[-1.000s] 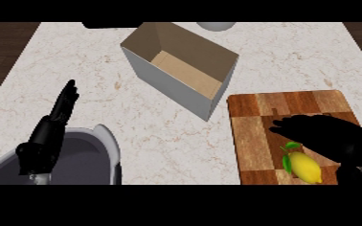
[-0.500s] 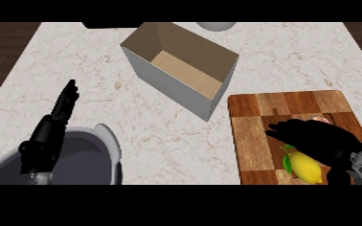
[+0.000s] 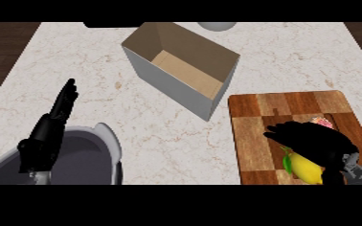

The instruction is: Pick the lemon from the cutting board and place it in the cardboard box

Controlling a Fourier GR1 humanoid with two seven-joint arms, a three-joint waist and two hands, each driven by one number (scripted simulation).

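A pale, veined stone counter (image 3: 92, 62) fills most of the head view, and everything else is set on it. An open cardboard box (image 3: 170, 84) is placed a little above the middle, turned at an angle, so that its brown floor and inner walls are seen from above. One lower corner of the box lies just beside the top left corner of the cutting board (image 3: 254, 124), and the two do not touch. The board is made of brown wooden blocks and is laid at the lower right.

The grey left forearm (image 3: 84, 155) is seen at the lower left edge. Above it the left hand (image 3: 48, 131) is held at rest, its fingers straight and together and pointed up the view, well apart from the box. The right hand (image 3: 314, 141) is lowered onto the near right part of the board, and its fingers are held out nearly straight to the left, above the lemon (image 3: 305, 168).

The lemon is still on the board, near its lower edge; its yellow body and a green tip are shown below the hand.

A small pink thing (image 3: 323, 122) is partly hidden just above the right hand. At the far edge, a grey round object (image 3: 216, 26) and a dark object (image 3: 109, 24) are cut off by the view.
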